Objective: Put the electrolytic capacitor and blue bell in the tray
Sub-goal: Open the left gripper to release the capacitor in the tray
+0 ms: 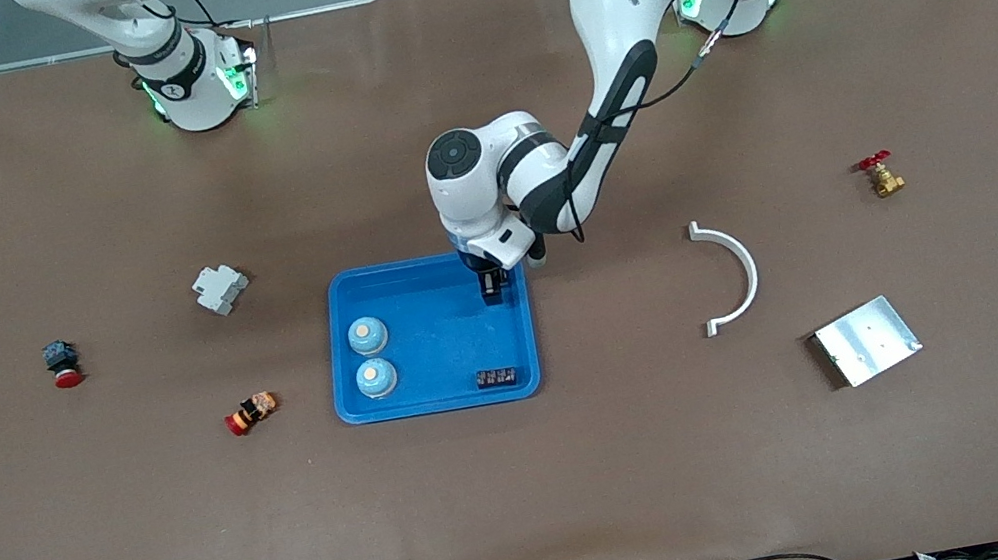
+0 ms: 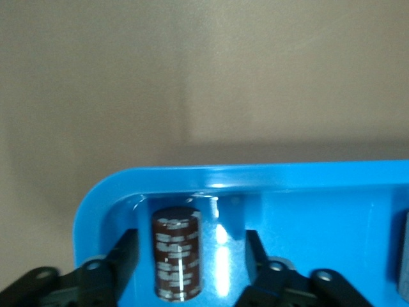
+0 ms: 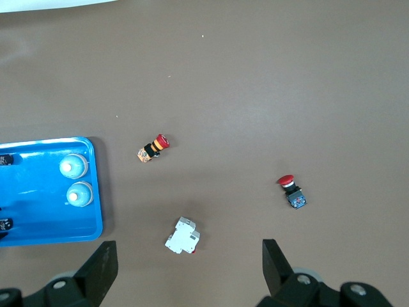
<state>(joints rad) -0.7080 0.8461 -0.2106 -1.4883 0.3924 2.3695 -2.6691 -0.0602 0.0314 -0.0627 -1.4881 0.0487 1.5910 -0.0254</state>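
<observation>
The left gripper [image 2: 192,262] is reaching down into the tray [image 1: 438,397] at the corner toward the robots and the left arm's end, its fingers [image 2: 124,256] standing apart on either side of the electrolytic capacitor [image 2: 177,254], which is lying on the tray floor clear of both pads. Two blue bells [image 1: 367,335] are sitting in the tray along its edge toward the right arm's end, and a small black component [image 1: 496,378] is lying near its front-camera edge. The right gripper [image 3: 188,268] is waiting high over the table with its fingers spread wide and holding nothing.
</observation>
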